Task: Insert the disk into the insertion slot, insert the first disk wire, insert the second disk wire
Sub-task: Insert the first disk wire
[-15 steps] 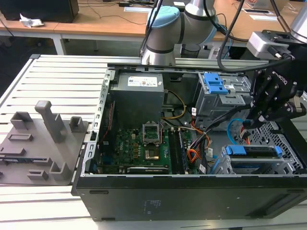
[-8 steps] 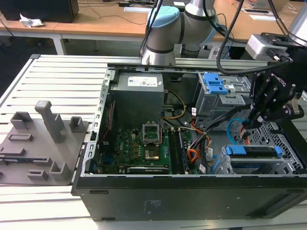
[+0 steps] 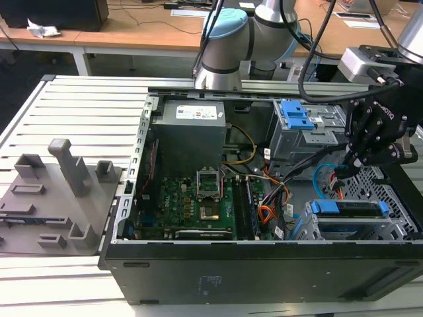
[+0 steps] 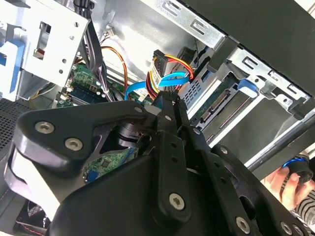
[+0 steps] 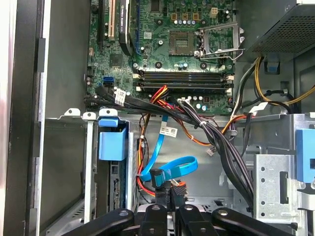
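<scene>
One disk (image 3: 347,208) sits in the insertion slot (image 3: 402,198). One gripper (image 5: 170,190), jaws narrow, pinches at two cables: the first disk wire (image 4: 172,63) and the second disk wire (image 5: 179,166)

Open black computer case (image 3: 264,264) lying on its side on a slatted grey surface (image 3: 79,105); motherboard (image 3: 192,205) flat inside; grey power supply (image 3: 188,132) behind it; tall grey bay with blue latch (image 3: 297,117) toward the exterior view's right; disk (image 3: 347,209) seated in the insertion slot (image 3: 330,232) at the near right corner, blue caddy edge up; end effector (image 3: 345,170) tilted down between bay and disk, tip at the first disk wire (image 3: 338,189), just beside the looped second disk wire (image 3: 320,179); jaws pinching the wires; grey fixture plate (image 3: 53,198) with upright blocks beside the case at the exterior view's left.
</scene>
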### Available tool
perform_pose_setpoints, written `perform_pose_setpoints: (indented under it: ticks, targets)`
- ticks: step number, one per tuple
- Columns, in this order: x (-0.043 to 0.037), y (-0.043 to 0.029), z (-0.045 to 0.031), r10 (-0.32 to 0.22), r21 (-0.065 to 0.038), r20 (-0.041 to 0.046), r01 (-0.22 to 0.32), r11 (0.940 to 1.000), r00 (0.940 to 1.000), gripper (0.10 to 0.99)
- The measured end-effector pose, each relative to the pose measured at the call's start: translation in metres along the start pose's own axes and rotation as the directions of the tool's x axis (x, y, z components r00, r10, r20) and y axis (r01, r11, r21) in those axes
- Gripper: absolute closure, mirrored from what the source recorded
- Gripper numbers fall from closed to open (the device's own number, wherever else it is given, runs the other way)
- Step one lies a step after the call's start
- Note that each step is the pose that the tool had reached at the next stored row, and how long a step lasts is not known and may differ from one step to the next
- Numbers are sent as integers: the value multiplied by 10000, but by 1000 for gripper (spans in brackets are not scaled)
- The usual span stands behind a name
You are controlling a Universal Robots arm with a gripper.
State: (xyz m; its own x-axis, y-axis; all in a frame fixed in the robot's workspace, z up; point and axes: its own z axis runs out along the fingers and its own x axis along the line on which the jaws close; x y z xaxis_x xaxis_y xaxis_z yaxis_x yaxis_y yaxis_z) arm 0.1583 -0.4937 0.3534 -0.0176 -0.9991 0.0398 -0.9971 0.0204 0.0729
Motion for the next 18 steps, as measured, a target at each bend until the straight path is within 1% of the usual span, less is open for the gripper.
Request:
perform_pose_setpoints:
  ticks: [3, 4, 6, 7, 9, 11, 13, 18]
  targets:
    - [-2, -96, -8, -2, -22, -1, 2, 10000, 10000, 925]
    - [-3, -141, -11, -1, -28, -2, 1, 10000, 10000, 925]
    - [1, -148, -11, 0, -29, -1, 0, 10000, 10000, 925]
    - [17, -149, -11, -1, -29, -2, 1, 10000, 10000, 925]
    - [82, -150, -9, -1, -29, -2, 1, 10000, 10000, 925]
    - [122, -151, -7, -1, -29, -1, 1, 10000, 10000, 925]
    - [183, -152, -5, -1, -29, -2, 1, 10000, 10000, 925]
    - [282, -155, -1, -1, -29, -1, 1, 10000, 10000, 925]
